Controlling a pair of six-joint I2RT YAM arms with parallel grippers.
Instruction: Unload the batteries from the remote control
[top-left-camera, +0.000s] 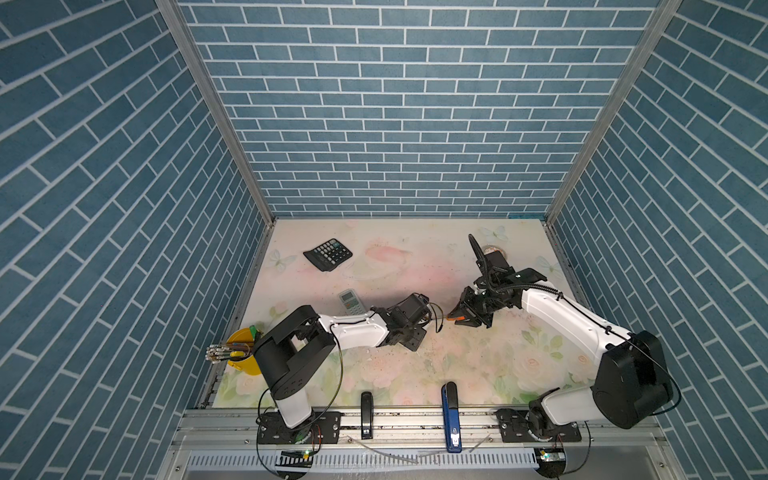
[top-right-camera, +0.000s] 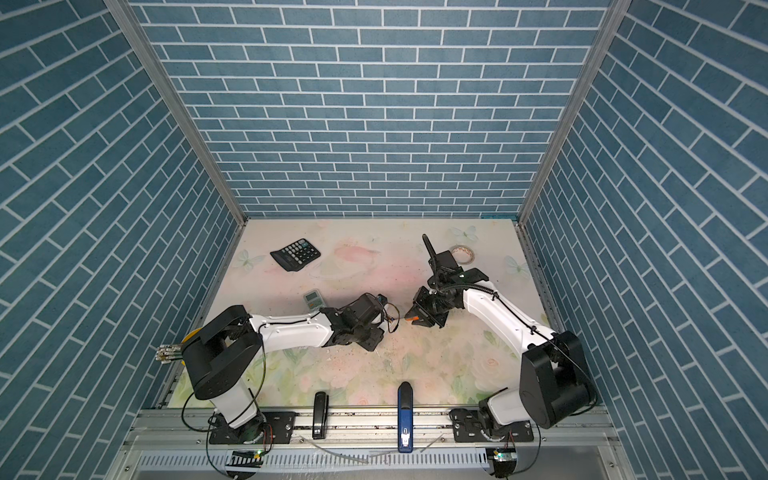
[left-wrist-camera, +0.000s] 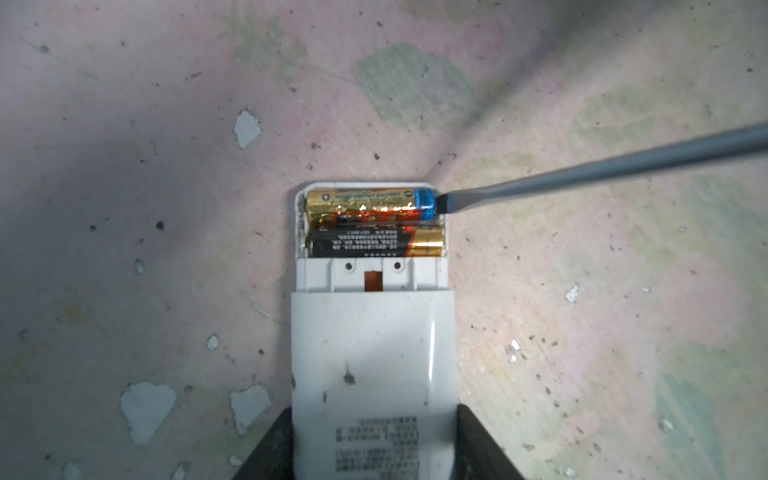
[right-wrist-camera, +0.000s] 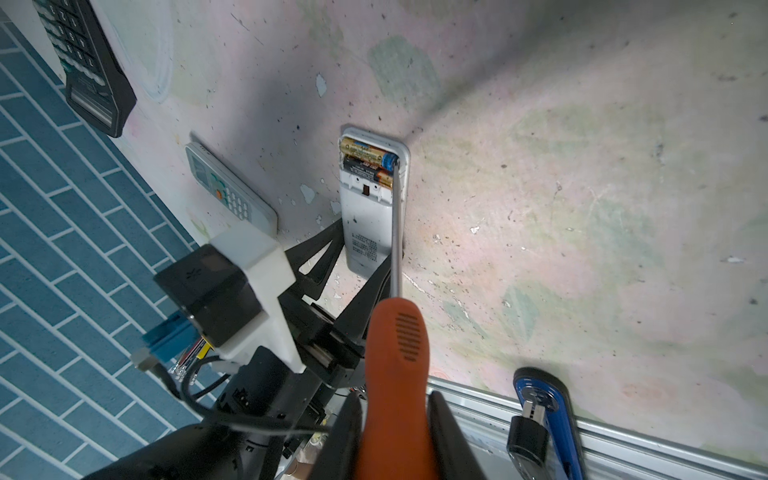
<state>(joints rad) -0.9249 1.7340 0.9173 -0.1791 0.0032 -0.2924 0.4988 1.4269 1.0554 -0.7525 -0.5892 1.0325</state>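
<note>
In the left wrist view my left gripper (left-wrist-camera: 374, 449) is shut on the white remote control (left-wrist-camera: 372, 353), which lies back-up on the mat with its battery bay uncovered. Two batteries lie side by side in the bay: a gold one with a blue end (left-wrist-camera: 365, 201) and a black-and-gold one (left-wrist-camera: 374, 243). My right gripper (right-wrist-camera: 395, 436) is shut on the orange handle of a screwdriver (right-wrist-camera: 397, 353). The screwdriver's flat tip (left-wrist-camera: 442, 205) touches the blue end of the gold battery. In both top views the two grippers (top-left-camera: 430, 320) (top-left-camera: 461, 316) meet mid-table.
A second, grey remote (top-left-camera: 349, 301) lies face-up just behind the left arm. A black calculator (top-left-camera: 327, 254) sits at the back left and a tape roll (top-right-camera: 463, 253) at the back right. A yellow brush cup (top-left-camera: 243, 353) stands at the left edge, with two staplers (top-left-camera: 366, 415) (top-left-camera: 451, 415) at the front rail.
</note>
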